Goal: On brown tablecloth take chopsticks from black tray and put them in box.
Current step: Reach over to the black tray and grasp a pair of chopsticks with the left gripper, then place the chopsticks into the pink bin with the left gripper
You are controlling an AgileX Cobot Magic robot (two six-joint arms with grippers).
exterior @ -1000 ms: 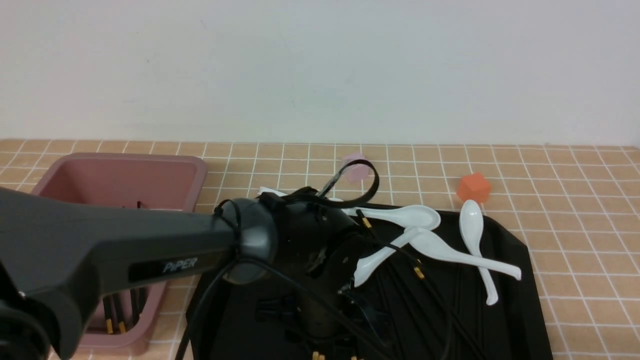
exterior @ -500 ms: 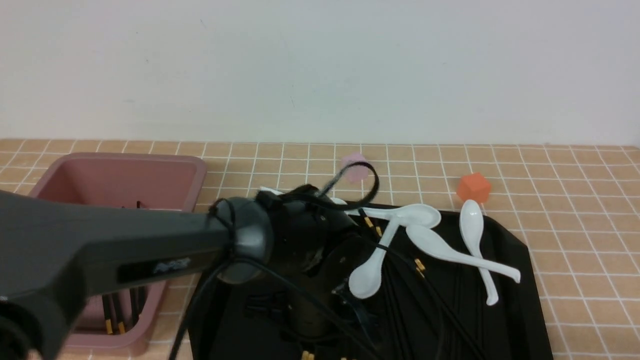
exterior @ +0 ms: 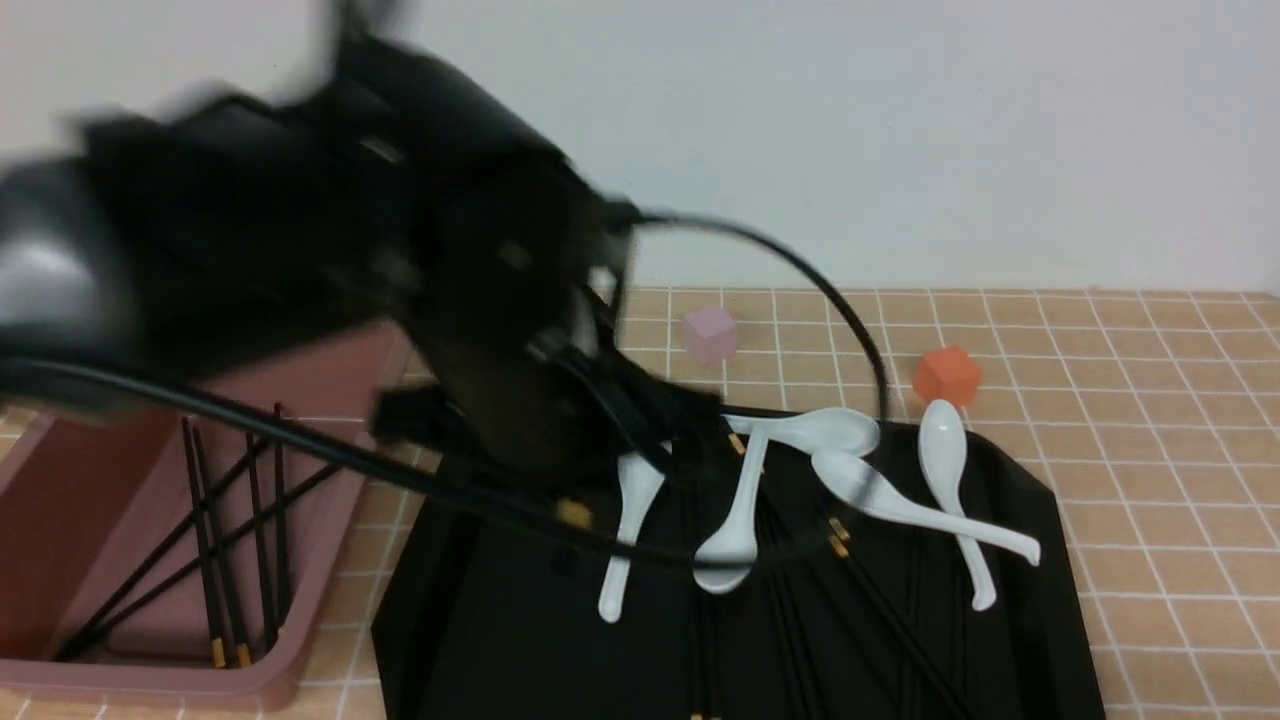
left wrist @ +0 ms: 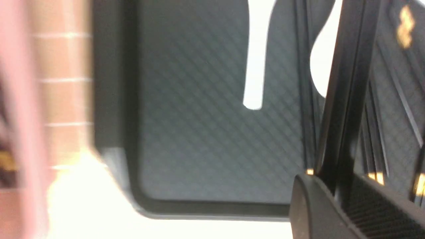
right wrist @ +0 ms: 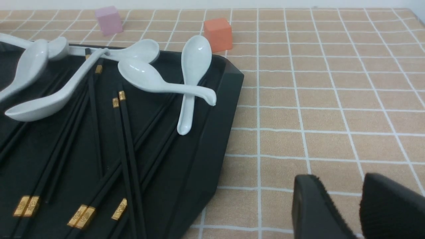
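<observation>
The black tray lies on the brown tablecloth, with several black chopsticks and white spoons on it. In the left wrist view my left gripper is shut on chopsticks, which run out from between its fingers above the tray. In the front view the left arm is a raised, blurred mass between tray and box. The pink box at the left holds several chopsticks. My right gripper hovers open over bare cloth, to the right of the tray.
Several white soup spoons lie across the tray's far half, some on top of chopsticks. A small pink cube and an orange cube sit on the cloth behind the tray. A black cable loops over the tray.
My left arm has lifted fast from low over the tray and swung up and to the left, blurring. One spoon turned on the tray, and another has come into sight.
</observation>
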